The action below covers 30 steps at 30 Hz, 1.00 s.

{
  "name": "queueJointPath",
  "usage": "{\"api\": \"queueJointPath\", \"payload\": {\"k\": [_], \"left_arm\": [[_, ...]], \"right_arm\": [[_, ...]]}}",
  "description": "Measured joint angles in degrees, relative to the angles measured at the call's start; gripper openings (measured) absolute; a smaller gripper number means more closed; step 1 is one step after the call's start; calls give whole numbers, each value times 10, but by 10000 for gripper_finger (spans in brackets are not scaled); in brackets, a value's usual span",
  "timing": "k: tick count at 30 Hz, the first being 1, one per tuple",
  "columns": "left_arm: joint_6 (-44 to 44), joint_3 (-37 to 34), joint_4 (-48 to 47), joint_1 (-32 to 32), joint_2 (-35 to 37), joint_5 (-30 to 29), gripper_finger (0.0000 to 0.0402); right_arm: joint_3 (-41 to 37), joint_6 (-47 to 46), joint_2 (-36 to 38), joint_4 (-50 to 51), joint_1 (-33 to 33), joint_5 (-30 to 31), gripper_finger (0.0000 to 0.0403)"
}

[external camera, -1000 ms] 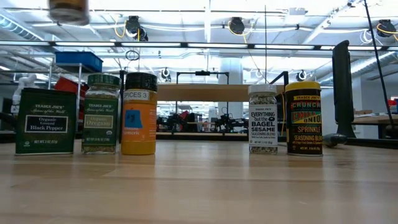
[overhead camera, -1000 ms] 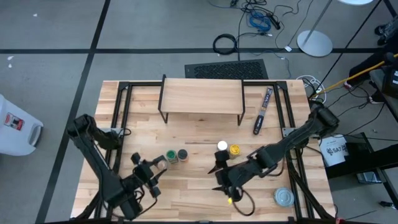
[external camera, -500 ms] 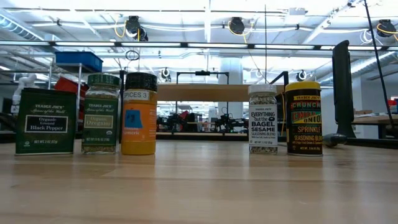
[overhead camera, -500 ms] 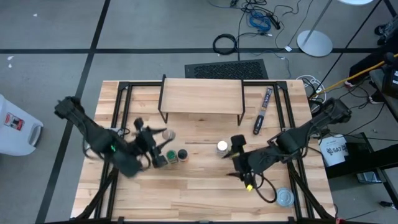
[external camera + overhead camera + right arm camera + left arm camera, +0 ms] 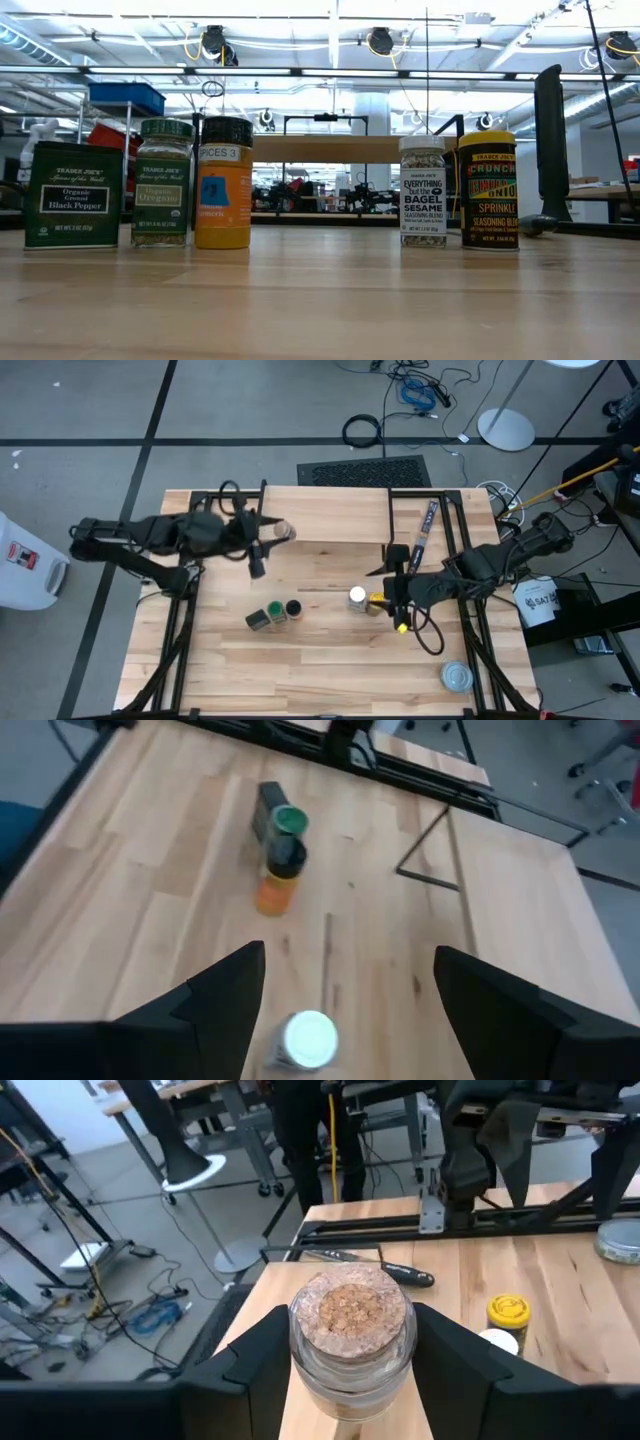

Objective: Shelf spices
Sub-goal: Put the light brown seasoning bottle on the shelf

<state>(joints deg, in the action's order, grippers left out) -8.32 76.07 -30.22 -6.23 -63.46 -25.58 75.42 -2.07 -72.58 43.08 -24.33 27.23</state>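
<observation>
Cork-topped jar point(image 5: 350, 1330) between left gripper point(image 5: 348, 1355) fingers — over shelf point(image 5: 330, 517).

Overhead view straight down on table point(image 5: 330, 660), low view level across it, both sharing white-lidded jar point(image 5: 357, 596).

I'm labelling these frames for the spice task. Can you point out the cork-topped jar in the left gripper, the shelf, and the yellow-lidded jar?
cork-topped jar point(image 5: 351, 1308), left wrist view, on its cork top.
shelf point(image 5: 325, 515), high view, on bare plank top.
yellow-lidded jar point(image 5: 488, 190), low view, on its label.
</observation>
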Motion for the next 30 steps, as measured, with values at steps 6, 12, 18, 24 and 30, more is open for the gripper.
{"api": "queueJointPath", "payload": {"k": [6,12,18,24,30], "left_arm": [[5,-8,2,34,-13,95,179],[-1,-9,33,33,-49,131,179],[-11,-9,80,32,-102,179,179],[-32,-10,107,27,-165,204,179],[-29,-10,128,29,-185,204,179]], "right_arm": [[-1,-16,-3,4,30,2,279],[-41,13,-4,-69,75,31,279],[-100,65,-4,-237,132,0,279],[-127,59,-4,-316,174,-137,279],[-127,31,-4,-312,180,-170,279]]}}
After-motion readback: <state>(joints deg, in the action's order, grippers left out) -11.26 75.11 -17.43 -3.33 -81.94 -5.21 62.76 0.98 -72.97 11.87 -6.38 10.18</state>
